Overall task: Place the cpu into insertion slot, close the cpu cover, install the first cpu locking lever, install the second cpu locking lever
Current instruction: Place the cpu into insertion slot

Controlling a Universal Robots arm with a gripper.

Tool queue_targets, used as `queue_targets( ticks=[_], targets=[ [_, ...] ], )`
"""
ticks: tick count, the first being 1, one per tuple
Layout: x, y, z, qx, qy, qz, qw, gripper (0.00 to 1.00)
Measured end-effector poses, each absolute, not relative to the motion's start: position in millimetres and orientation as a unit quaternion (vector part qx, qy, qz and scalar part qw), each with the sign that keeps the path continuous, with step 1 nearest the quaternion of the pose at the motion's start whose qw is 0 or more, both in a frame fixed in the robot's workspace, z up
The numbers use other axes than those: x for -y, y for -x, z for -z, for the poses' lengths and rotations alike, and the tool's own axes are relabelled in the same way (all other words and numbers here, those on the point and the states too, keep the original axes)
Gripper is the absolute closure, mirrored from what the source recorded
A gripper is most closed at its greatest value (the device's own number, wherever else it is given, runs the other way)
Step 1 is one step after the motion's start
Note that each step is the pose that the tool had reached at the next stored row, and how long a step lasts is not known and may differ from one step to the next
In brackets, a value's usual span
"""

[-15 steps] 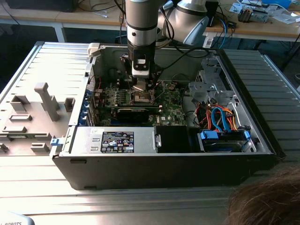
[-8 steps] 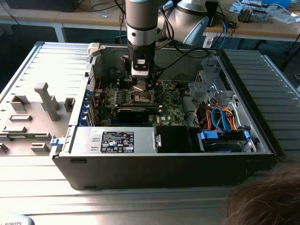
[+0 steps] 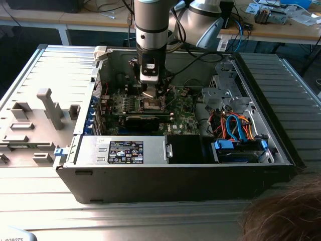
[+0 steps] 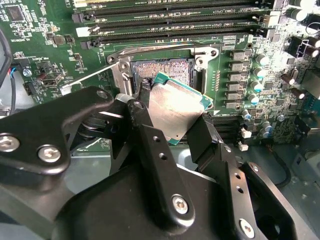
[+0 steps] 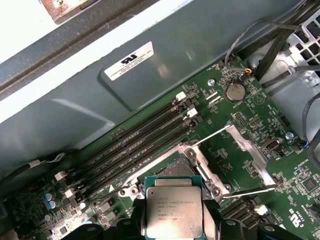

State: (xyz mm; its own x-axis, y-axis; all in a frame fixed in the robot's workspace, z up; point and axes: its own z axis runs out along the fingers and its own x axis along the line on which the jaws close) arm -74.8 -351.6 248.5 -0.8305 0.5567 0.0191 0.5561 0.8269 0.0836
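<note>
Gripping the cpu (image 4: pixel 176 107) by two opposite edges between the black fingers of the gripper (image 4: pixel 172 120), poised over the insertion slot (image 4: pixel 162 69), not yet seated. Best to level it, square its corners to the socket rim and lower straight, never sliding across the fine contacts. Flat square chip, matte silvery lid on a green edge; dark, finely grained socket bed in a bright steel frame. Beyond, in the first wrist view, swung open: the cpu cover (image 5: pixel 248 148), a thin stamped plate, and a wire-thin locking lever (image 5: pixel 250 192). Farther off, long black memory slots (image 5: pixel 135 145) and a smooth grey case wall (image 5: pixel 200 50).
</note>
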Motion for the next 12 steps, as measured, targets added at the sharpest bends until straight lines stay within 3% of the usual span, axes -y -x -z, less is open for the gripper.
queue_targets(
  ticks=[12],
  targets=[
    [351.6,74.8,-247.8,-0.952,-0.304,-0.043,0.004,0.46]
  ],
)
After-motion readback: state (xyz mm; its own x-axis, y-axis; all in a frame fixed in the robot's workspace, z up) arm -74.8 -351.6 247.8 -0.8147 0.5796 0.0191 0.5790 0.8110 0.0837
